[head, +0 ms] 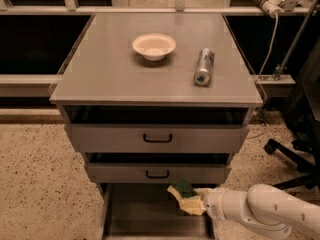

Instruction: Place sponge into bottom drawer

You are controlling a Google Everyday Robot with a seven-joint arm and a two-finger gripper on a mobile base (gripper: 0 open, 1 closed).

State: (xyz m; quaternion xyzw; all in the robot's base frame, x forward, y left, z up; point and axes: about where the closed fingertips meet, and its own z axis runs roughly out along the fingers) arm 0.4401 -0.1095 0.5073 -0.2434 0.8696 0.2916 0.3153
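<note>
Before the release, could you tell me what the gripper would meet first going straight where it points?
The gripper, shut on the sponge over the bottom drawer, points down and left; it would likely meet the drawer's floor first, though depth is unclear.

One bowl, one can, one sponge, two handled drawers; one claw over one bottom drawer

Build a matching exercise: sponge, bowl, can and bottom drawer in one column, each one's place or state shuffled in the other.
1 sponge
2 bowl
3 can
4 bottom drawer

A lying on its side on the cabinet top, right half
B pulled out at the cabinet's foot
C held by the gripper, low in front of the cabinet
D standing upright towards the back of the cabinet top

Pairs: 1-C, 2-D, 3-A, 4-B
</note>
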